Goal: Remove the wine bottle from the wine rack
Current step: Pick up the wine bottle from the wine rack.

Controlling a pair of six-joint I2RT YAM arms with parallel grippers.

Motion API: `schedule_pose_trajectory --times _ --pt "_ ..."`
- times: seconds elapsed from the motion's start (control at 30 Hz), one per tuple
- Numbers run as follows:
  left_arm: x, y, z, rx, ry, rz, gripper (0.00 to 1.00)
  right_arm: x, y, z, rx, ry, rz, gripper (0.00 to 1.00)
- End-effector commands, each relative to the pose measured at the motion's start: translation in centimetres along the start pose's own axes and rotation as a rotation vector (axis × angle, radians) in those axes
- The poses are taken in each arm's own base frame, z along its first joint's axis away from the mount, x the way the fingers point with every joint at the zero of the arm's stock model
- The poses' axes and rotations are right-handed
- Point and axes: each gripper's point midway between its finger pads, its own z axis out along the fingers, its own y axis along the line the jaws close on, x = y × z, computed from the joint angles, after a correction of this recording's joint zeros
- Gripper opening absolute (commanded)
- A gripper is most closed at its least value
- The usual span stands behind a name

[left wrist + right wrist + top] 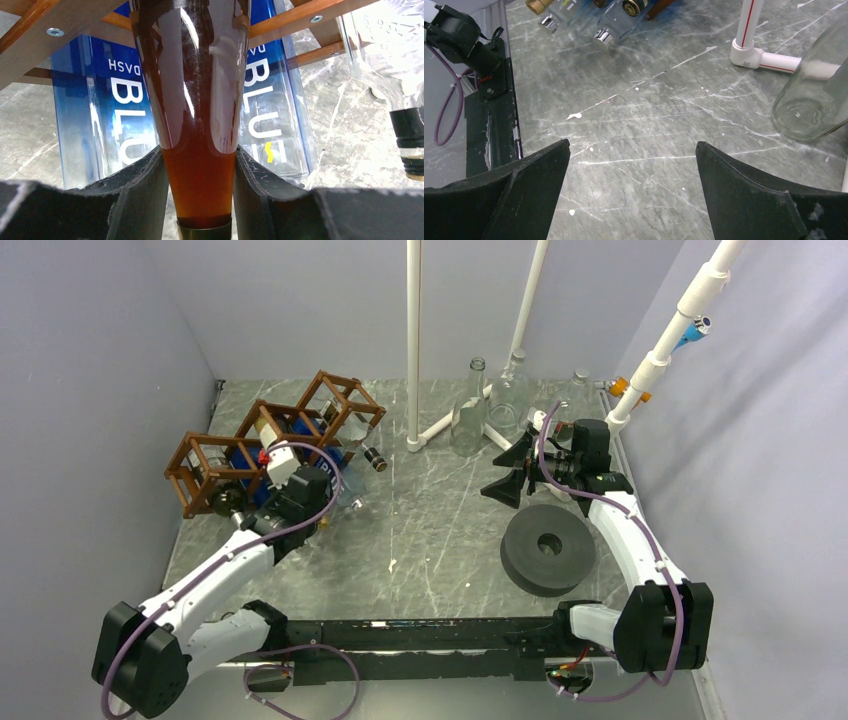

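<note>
The brown wooden wine rack (262, 432) lies at the back left with several bottles in its cells. In the left wrist view its sticks (30, 55) cross above. My left gripper (300, 498) is at the rack's front side. It is shut on the neck of an amber-brown wine bottle (200, 165), with the black fingers (142, 192) pressed on both sides. The bottle's body runs up into the rack. A blue glass bottle (107, 120) lies behind it. My right gripper (515, 472) is open and empty at the right, its jaws wide apart over bare table (631, 150).
A black disc (547, 548) lies in front of the right gripper. Clear glass bottles (468, 410) stand at the back by white PVC pipes (413, 340); one shows in the right wrist view (814, 100). A clear bottle with a black cap (407, 135) sticks out of the rack.
</note>
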Motion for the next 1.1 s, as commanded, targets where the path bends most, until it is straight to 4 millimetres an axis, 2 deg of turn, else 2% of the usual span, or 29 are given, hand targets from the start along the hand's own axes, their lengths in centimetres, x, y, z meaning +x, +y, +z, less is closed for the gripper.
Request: schedule_pose_trajectory --times 0.0,1.07 --pt "-4.2 -0.4 -1.6 0.010 -0.141 -0.071 0.00 -0.7 0.1 -0.1 -0.021 -0.027 -0.053 1.00" --pt "-1.5 0.2 -7.2 -0.005 -0.138 -0.117 0.00 -0.9 0.7 -0.1 -0.047 -0.039 -0.055 1.00"
